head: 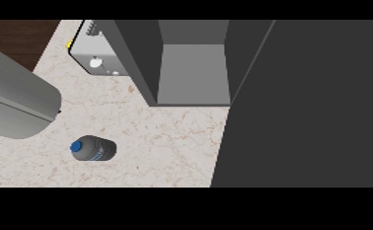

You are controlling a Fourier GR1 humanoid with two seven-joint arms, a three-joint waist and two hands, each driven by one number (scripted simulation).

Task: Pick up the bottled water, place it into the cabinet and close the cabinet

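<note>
A bottled water (93,148) with a blue cap and dark body lies on its side on the pale marbled counter (167,140), down and to the left of the open grey cabinet (191,71). No label writing can be read. The cabinet's dark door (299,105) swings out at right. A grey object shows at left; no fingers show, so their state cannot be told. A white appliance (98,51) sits left of the cabinet.

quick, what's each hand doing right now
Left hand: out of view.
Right hand: out of view.
</note>
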